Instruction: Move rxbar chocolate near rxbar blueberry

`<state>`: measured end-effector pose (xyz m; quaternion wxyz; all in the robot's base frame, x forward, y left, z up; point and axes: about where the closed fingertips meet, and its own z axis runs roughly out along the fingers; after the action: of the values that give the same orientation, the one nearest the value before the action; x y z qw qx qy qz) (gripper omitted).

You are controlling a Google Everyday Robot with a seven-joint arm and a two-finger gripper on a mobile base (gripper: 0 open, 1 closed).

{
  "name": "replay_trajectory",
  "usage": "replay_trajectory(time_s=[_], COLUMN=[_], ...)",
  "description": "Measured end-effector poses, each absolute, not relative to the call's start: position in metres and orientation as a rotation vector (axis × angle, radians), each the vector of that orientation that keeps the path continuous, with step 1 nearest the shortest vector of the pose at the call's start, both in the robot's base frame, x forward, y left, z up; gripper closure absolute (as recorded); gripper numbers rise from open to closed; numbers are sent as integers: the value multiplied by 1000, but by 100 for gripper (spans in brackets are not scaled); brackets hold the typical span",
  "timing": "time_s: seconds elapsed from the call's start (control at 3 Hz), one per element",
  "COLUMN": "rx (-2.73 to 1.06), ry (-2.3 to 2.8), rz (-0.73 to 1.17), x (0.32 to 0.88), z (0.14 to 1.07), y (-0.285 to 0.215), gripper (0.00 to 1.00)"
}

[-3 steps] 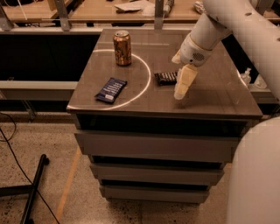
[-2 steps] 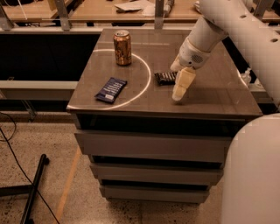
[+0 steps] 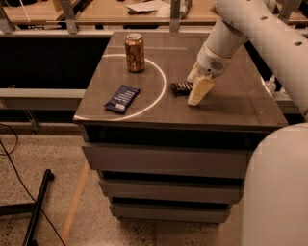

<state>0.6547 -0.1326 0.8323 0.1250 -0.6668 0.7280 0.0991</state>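
Note:
The rxbar chocolate [image 3: 180, 88], a small black-wrapped bar, lies flat near the middle of the brown cabinet top [image 3: 231, 108]. My gripper [image 3: 197, 87] reaches down from the upper right and sits right at the bar's right end, hiding that end. The rxbar blueberry [image 3: 122, 99], a navy-blue wrapped bar with white text, lies flat near the front left of the top, about a hand's length left of the black bar.
A copper-coloured drink can [image 3: 134, 52] stands upright at the back left of the top. A bright curved line of light [image 3: 161, 86] runs across the surface between the bars. Drawers sit below. A desk [image 3: 120, 12] stands behind, and cables and a black pole [image 3: 37, 206] lie on the floor at left.
My gripper has partly closed at the black bar's right end. The black bar has shifted slightly toward the front; the blue bar and the can have not moved.

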Motion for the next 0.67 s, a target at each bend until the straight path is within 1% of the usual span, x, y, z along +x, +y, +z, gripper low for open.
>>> replay_trajectory(time_s=[0.33,0.67], rx=[-1943,-1943], ry=[2121,2121], rz=[289,288], x=[655,655], z=[838,840], y=[-133,-133], gripper=[88,100])
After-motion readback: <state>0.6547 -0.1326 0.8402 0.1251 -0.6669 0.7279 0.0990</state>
